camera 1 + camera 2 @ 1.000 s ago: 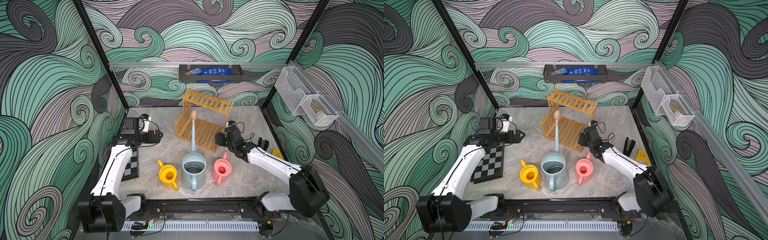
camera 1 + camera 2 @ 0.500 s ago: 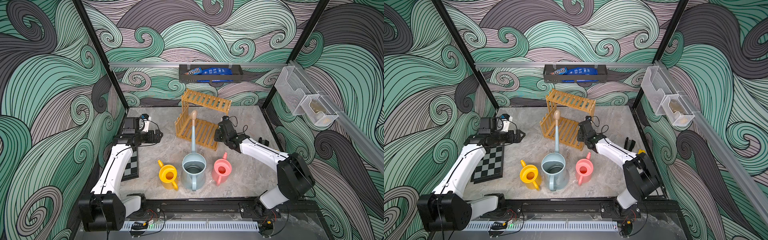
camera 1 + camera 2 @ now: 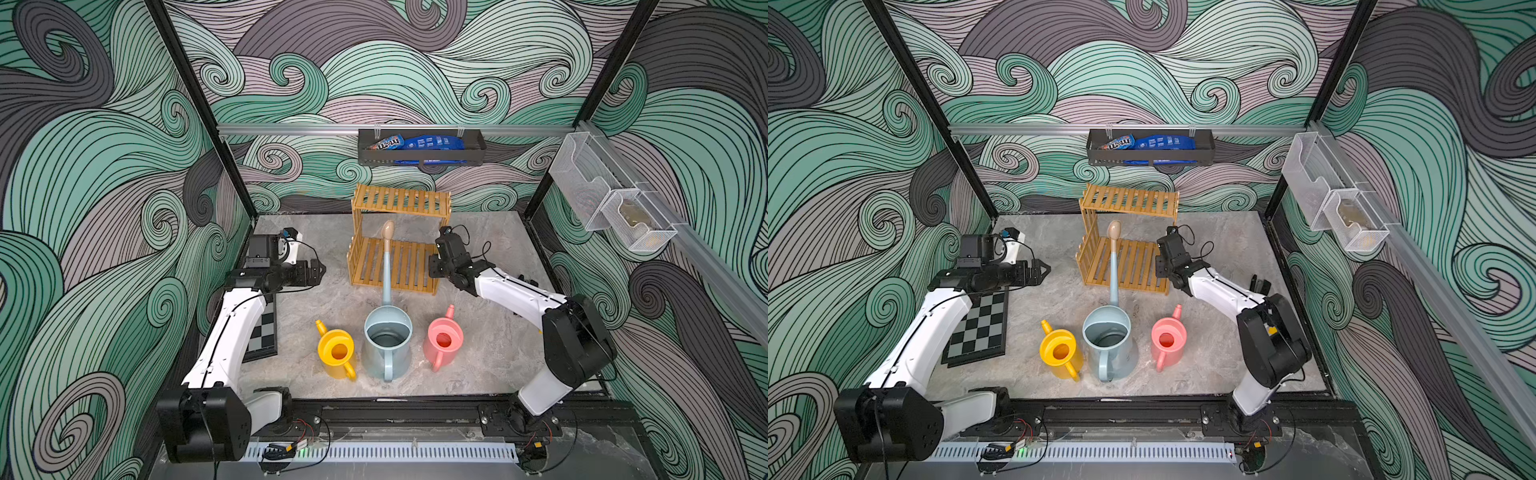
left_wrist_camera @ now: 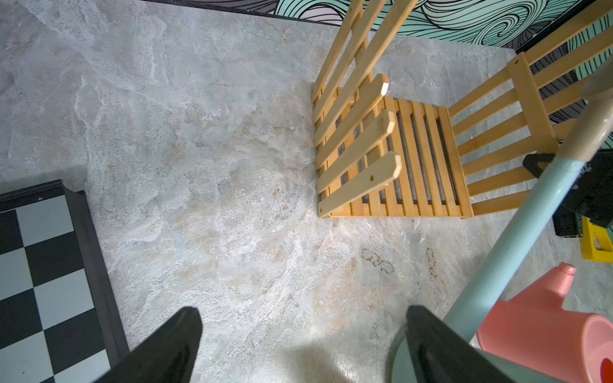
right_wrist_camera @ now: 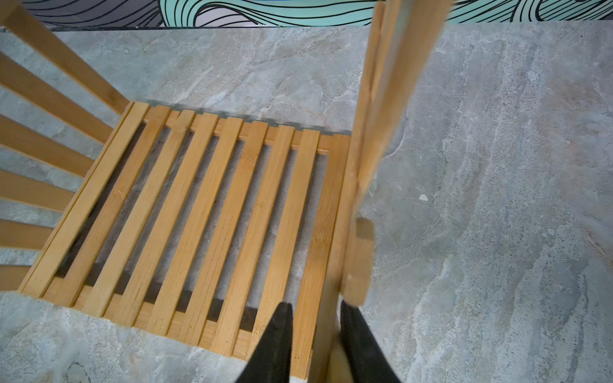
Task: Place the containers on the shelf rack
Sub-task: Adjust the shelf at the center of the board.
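Three cans in a row on the surface (image 3: 478, 374), lower centre: yellow can (image 3: 337, 352), blue-grey can (image 3: 388, 340), pink can (image 3: 444, 341). Shelf rack (image 3: 399, 201) mid-frame above them. Left gripper (image 4: 303, 313) fully open, empty. Right gripper (image 5: 315, 308) narrowed astride the rack's right post; firm grip, cannot tell.

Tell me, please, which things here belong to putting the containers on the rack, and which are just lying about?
For the job:
- blue can
- yellow can
- pink can
- rack

Lying about:
- chessboard
- snack tray
- mesh baskets
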Motion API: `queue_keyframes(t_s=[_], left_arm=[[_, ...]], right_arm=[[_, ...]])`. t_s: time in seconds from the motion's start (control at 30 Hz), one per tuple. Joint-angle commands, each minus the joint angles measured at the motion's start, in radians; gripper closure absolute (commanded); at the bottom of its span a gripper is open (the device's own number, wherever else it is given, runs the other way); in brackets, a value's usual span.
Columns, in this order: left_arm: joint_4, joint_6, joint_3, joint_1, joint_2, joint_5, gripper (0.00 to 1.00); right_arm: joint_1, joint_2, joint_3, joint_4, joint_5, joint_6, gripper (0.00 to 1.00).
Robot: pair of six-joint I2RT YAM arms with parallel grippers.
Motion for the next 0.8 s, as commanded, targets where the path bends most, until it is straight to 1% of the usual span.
queue_keyframes(t_s=[0.0,0.07,0.1,0.2,0.37,0.47,0.6,0.77], left_arm=[[0.0,0.004,0.019,-0.002,-0.002,0.004,0.01],[0.012,0.006,0.014,-0.002,-0.002,-0.005,0.01],[0.019,0.006,0.007,-0.002,-0.001,-0.006,0.01],[0.009,-0.001,0.011,-0.002,-0.003,0.008,0.01],[0.019,0.007,0.002,-0.004,-0.007,-0.006,0.01],[-0.001,0.004,0.014,-0.002,-0.009,0.003,0.01],[0.015,0.011,0.006,-0.004,-0.011,-0.01,0.01],[0.004,0.006,0.013,-0.004,-0.015,0.003,0.01]], right_arm=[[-0.035,0.014,0.026,0.03,-0.084,-0.039,0.75],[-0.039,0.023,0.033,0.043,-0.1,-0.049,0.76],[-0.039,0.03,0.04,0.045,-0.11,-0.055,0.78],[-0.036,0.056,0.069,0.024,-0.135,-0.044,0.79],[-0.032,0.071,0.083,0.02,-0.126,-0.011,0.82],[-0.029,0.062,0.087,0.001,-0.128,-0.001,0.82],[-0.027,0.017,0.077,-0.003,-0.095,0.011,0.82],[-0.027,-0.023,0.061,-0.027,-0.078,0.05,0.88]])
